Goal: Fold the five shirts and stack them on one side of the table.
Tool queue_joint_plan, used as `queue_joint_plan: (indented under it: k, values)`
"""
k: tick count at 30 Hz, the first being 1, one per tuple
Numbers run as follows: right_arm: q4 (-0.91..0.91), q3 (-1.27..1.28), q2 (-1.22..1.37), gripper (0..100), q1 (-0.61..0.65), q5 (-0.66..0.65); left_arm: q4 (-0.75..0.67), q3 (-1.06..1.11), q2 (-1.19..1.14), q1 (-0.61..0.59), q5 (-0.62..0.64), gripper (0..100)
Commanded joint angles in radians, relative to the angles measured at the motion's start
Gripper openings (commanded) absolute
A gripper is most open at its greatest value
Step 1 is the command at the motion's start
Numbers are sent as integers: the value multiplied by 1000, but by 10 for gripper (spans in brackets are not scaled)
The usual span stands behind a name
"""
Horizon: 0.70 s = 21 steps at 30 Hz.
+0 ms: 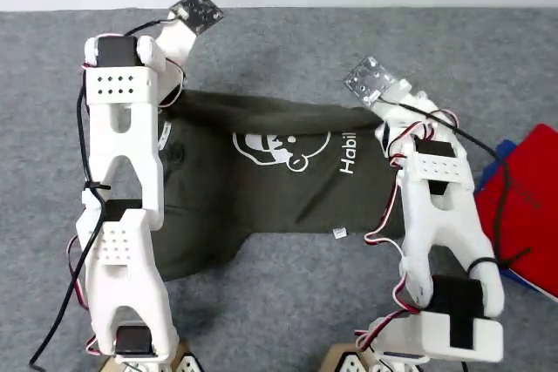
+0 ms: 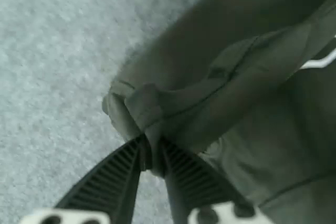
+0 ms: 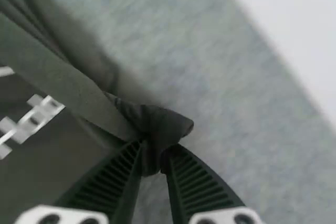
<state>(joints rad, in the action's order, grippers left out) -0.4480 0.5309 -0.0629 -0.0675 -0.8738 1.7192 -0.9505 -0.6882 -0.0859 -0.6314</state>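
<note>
Both end effectors are clamped on the same garment: the left end effector (image 2: 151, 151) has its ribbed black fingers (image 2: 123, 169) closed on a bunched fold at the edge of the olive shirt (image 2: 236, 93), and the right end effector (image 3: 152, 153) pinches a gathered corner of that shirt (image 3: 157, 124) in the same way, its fingers (image 3: 194, 182) pressed together with only cloth between them. Beneath everything lies the grey, felt-like surface (image 1: 296, 50), which meets a pale wall at the far side. The olive shirt (image 1: 261, 189) lies spread across the middle of the surface, wrinkled, stretching from under the left arm (image 1: 122, 172) to the right arm (image 1: 440, 206), with its far edge running between the two wrists. In the high view the two white arms stand side by side at the near edge and lean over the shirt, the left over one end and the right over the other. At the side of the surface beyond the right arm lies a red garment (image 1: 532, 189), well apart from the olive shirt, with a blue cloth (image 1: 504, 150) showing under its far edge. A white print (image 1: 279, 150) sits on the shirt's upper face between the arms, and a small white tag (image 1: 338, 233) sticks out at its near hem.
</note>
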Motion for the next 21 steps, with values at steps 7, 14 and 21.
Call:
queue_joint_plan:
  k: [7, 14, 21]
  values:
    - [-183, -6, -59, 9, -39, -26, 37, 101, 15, -14, -37, 6]
    - [-275, -6, -62, 9, -90, -120, 37, 378, 133, -12, -143, 6]
    - [-367, -6, -62, 9, -99, -138, 35, 647, 299, -14, -212, 6]
